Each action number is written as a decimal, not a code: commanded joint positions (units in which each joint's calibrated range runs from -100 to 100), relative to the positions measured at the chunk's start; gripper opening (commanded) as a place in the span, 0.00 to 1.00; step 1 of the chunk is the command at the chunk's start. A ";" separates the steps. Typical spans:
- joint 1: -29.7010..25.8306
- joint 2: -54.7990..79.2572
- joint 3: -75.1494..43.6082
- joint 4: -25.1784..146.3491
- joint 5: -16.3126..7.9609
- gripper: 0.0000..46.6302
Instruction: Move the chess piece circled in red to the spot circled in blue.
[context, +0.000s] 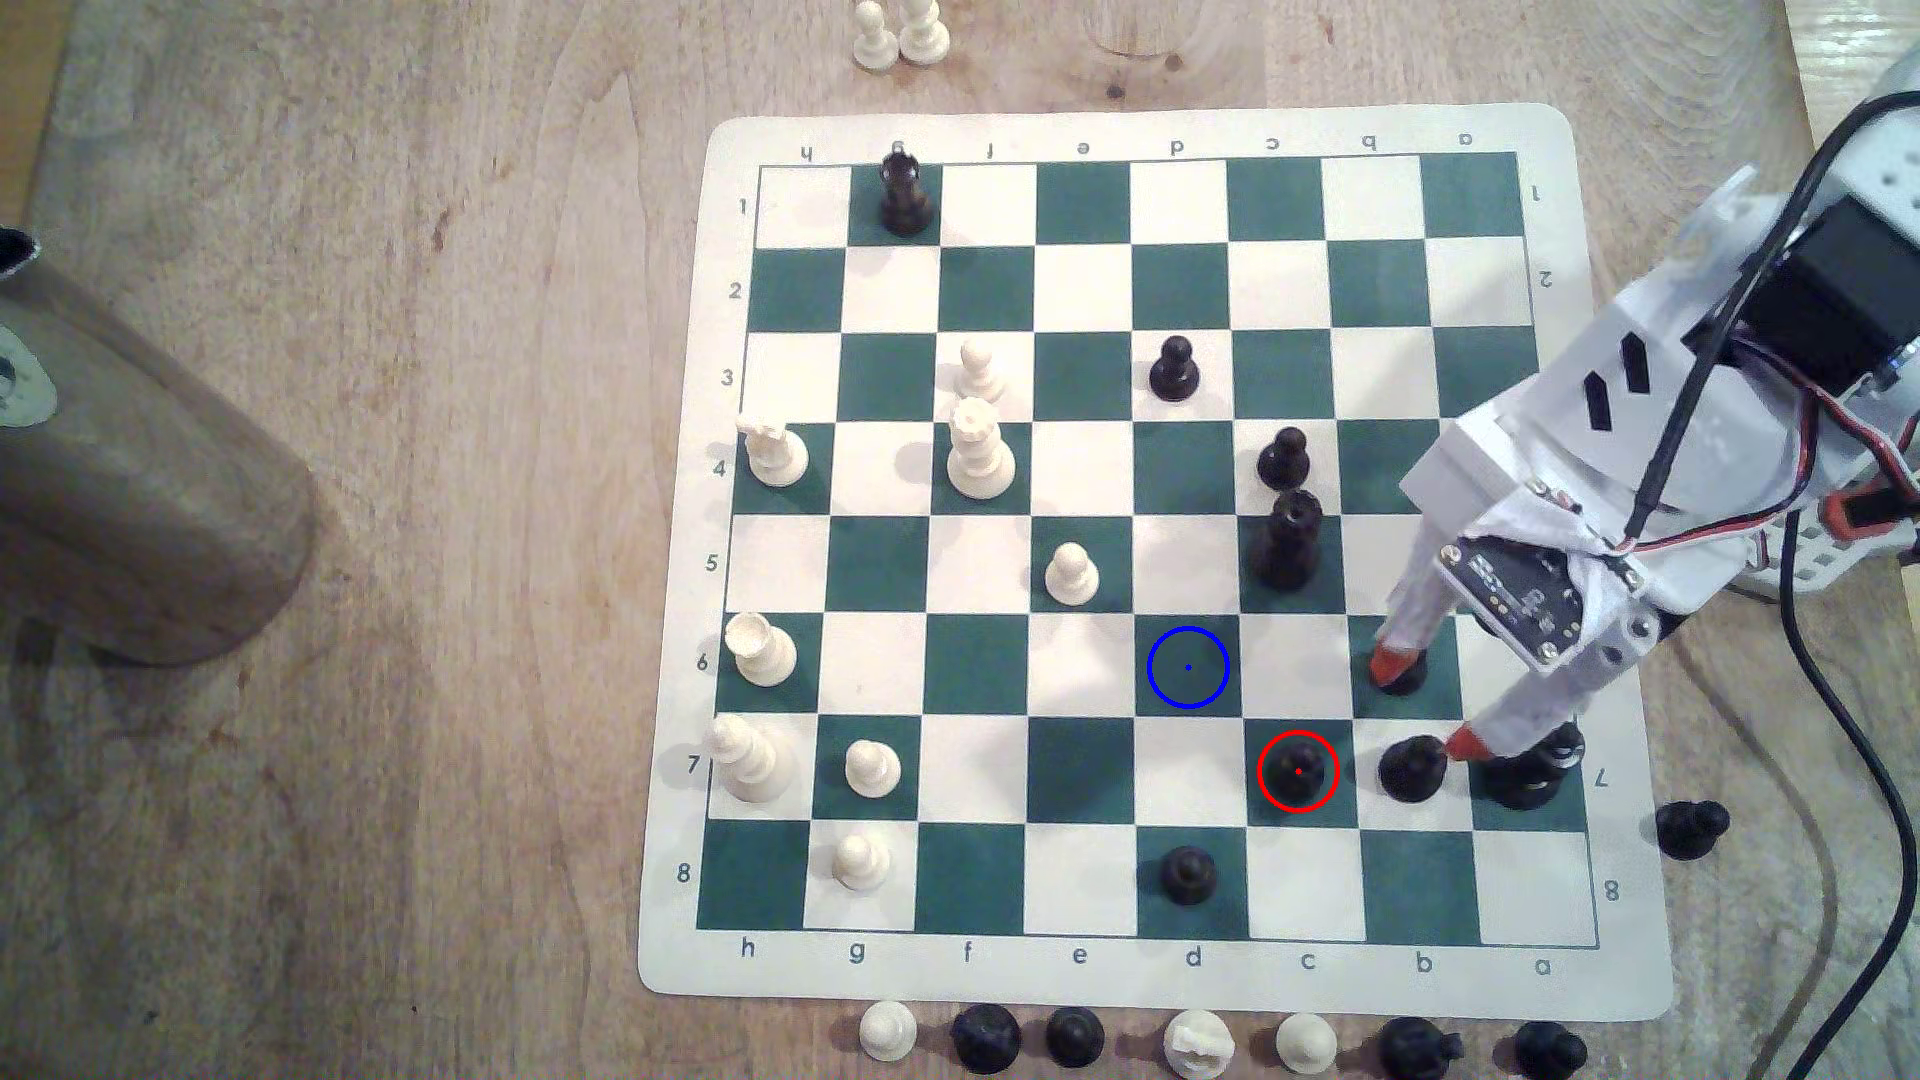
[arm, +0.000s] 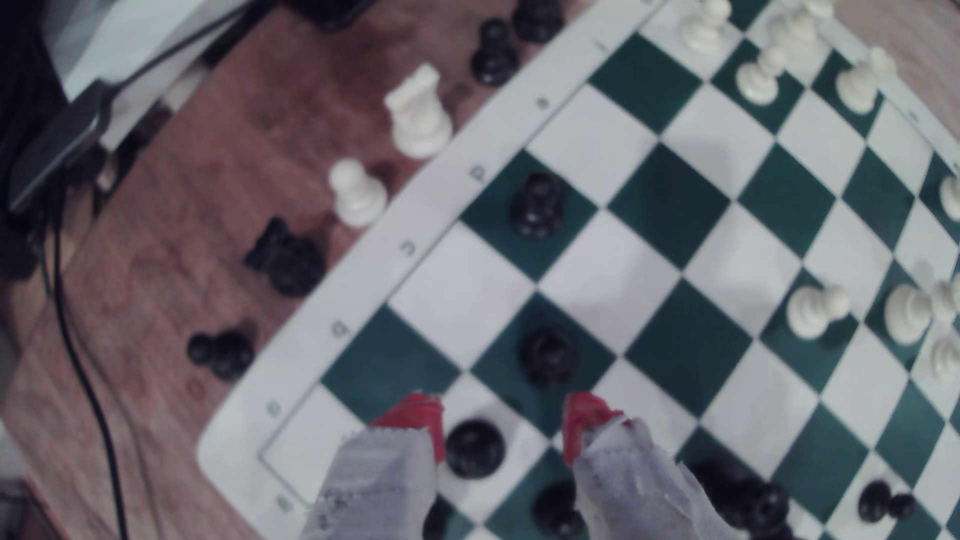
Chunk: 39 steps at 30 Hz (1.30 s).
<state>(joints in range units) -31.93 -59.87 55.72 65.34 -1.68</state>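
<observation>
The chess piece circled in red (context: 1299, 771) is a small black pawn on a green square near the board's lower right in the exterior view. In the wrist view it (arm: 548, 355) stands just beyond my red fingertips (arm: 587, 415). The spot circled in blue (context: 1188, 667) is a bare green square, one square diagonally up and to the exterior view's left of that pawn. My gripper (context: 1429, 704) hovers open about one column to the exterior view's right of the pawn and holds nothing. Another black pawn (arm: 472, 449) sits between the fingers, lower down.
Around the gripper stand a black pawn (context: 1411, 766), a taller black piece (context: 1527, 774) and a black piece (context: 1397, 675) under one finger. A tall black piece (context: 1288, 550) stands above the spot. Captured pieces (context: 1195, 1042) line the board's lower edge. A cylinder (context: 135, 498) stands far left.
</observation>
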 joint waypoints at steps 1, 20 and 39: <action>0.53 6.89 1.22 -8.09 -0.59 0.25; 1.70 23.79 3.49 -19.72 -1.51 0.28; 2.95 31.51 4.57 -26.19 -1.07 0.25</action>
<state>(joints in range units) -29.13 -28.45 61.59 40.00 -2.86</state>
